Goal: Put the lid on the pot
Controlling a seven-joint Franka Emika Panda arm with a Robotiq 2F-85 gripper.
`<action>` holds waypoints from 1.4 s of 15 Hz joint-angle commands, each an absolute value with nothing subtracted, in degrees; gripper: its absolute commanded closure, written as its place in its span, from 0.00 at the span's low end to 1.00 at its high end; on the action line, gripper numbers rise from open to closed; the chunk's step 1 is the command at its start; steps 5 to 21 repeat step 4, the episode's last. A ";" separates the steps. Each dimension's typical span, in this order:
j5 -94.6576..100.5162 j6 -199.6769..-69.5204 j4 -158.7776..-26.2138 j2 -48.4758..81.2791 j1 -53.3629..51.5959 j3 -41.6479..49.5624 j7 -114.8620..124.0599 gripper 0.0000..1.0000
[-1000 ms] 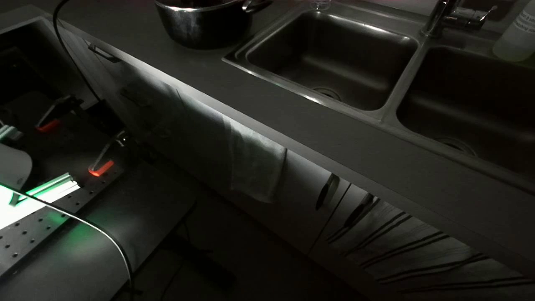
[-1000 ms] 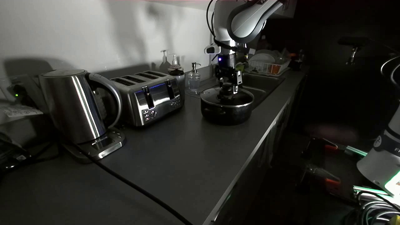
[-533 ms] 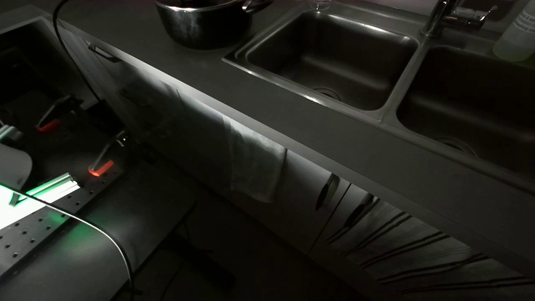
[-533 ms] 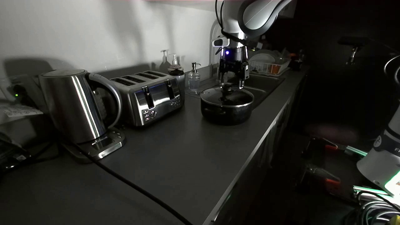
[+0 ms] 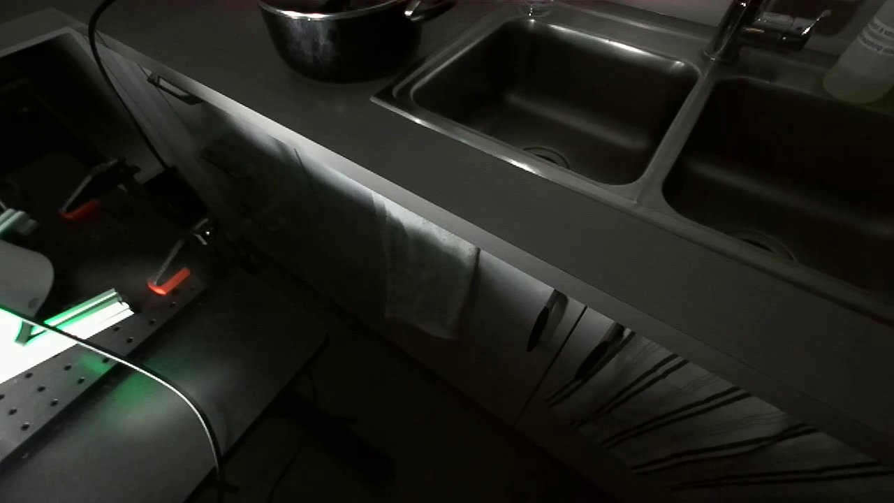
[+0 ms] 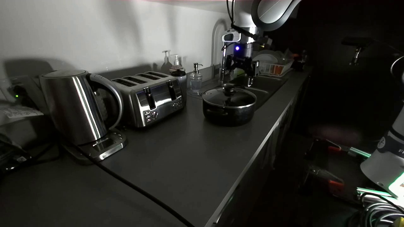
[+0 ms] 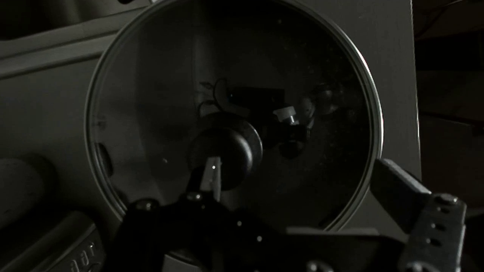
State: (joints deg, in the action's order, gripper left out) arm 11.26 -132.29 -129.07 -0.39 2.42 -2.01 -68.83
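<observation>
The dark pot (image 6: 228,116) stands on the counter beside the sink. It also shows at the top of an exterior view (image 5: 342,43), cut off by the edge. The glass lid (image 6: 216,97) lies level on the pot's rim, its black knob (image 6: 229,89) upright in the middle. In the wrist view the lid (image 7: 257,56) fills the centre, with the knob (image 7: 230,151) partly behind one finger. My gripper (image 6: 240,78) is open and empty, above the lid and off to its sink side, apart from the knob. The wrist view shows its fingers (image 7: 297,164) wide apart.
A toaster (image 6: 151,97), a kettle (image 6: 74,107) and a soap dispenser (image 6: 195,80) stand along the wall. The sink basins (image 5: 559,105) and a tap (image 5: 730,31) lie beyond the pot. A dish rack (image 6: 271,67) stands farther back. A cable (image 6: 132,186) crosses the counter.
My gripper was down around the lid's knob. It has risen and moved away toward the sink. The lid and pot have stayed in place.
</observation>
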 commanded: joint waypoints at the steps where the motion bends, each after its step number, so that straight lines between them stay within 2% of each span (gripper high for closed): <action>1: 10.60 -134.35 -132.67 -3.77 1.34 -1.19 -71.35 0.00; 21: 10.65 -134.59 -133.65 -4.59 0.97 -1.08 -72.30 0.00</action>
